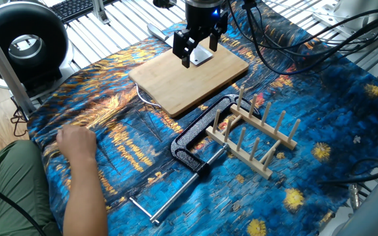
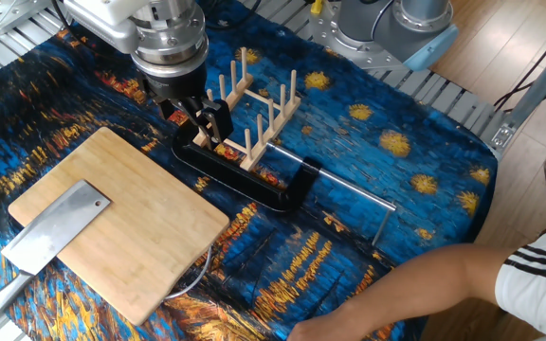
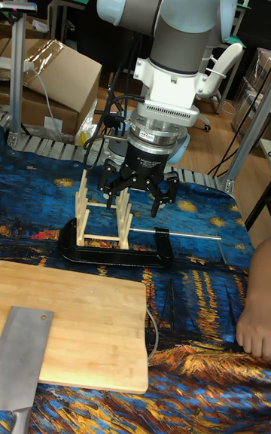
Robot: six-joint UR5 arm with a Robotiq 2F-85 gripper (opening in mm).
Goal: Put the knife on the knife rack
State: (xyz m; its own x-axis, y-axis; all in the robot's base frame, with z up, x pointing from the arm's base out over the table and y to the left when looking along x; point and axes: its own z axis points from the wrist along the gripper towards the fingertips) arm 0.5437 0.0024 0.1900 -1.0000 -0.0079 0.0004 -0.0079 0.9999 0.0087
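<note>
Fingers: spread wide, empty, touching nothing; hanging clear above the desk, exact height hard to judge. Left to right, going by the other fixed view. Far left, knife: blade flat on the corner of the cutting board, handle poking off the board edge. Judged step: reach and pick, not yet begun. Best to go for the handle, not the blade, since nothing to pinch on a flat blade. Line up the opening across the handle, come straight down, close only once fully astride. Grip close to the blade end for less droop. Next, black clamp: right against the rack base, worth clearing on the carry. Then knife rack: upright, pegs free, nothing slotted yet. Plan to turn the blade on edge and lower between two peg pairs, slowly, to avoid shoving the light rack. Far right, person's arm resting at the desk edge: keep the swing well away.
</note>
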